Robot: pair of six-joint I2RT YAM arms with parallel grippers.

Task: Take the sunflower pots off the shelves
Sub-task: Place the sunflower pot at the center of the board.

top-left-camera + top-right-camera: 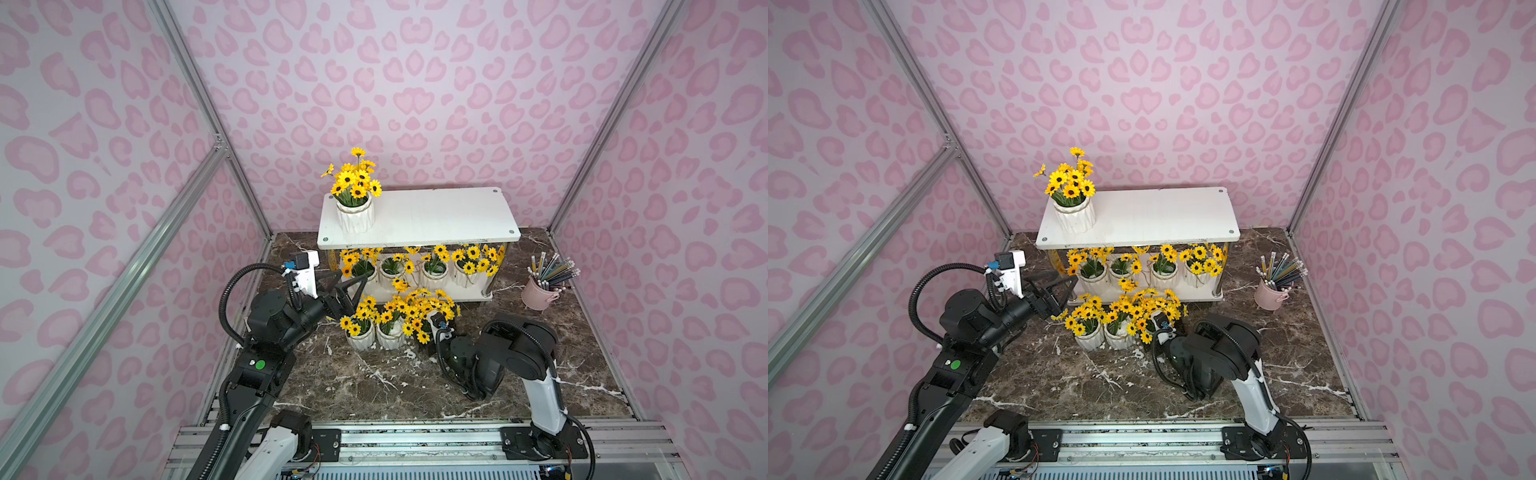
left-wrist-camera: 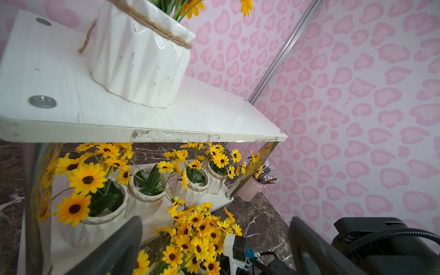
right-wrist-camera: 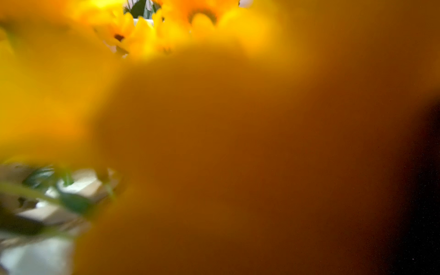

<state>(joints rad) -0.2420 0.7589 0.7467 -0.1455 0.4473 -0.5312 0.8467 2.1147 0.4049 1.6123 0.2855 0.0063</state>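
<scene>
Shelves, mid-frame in both top views: white, two tiers. Five sunflower pots are on them. One pot sits at the top board's left end, and four pots stand in a row on the lower tier. More pots stand on the marble just in front.

The pots look glazed, stiff, slick and breakable; the blooms are soft and give no purchase. Best taken across the ribbed wall, under the twine band.

Left gripper: jaws apart, empty, beside the lower tier's left end. Right gripper: buried in the front cluster's blooms, jaws wide, any contact with a pot hidden.
</scene>
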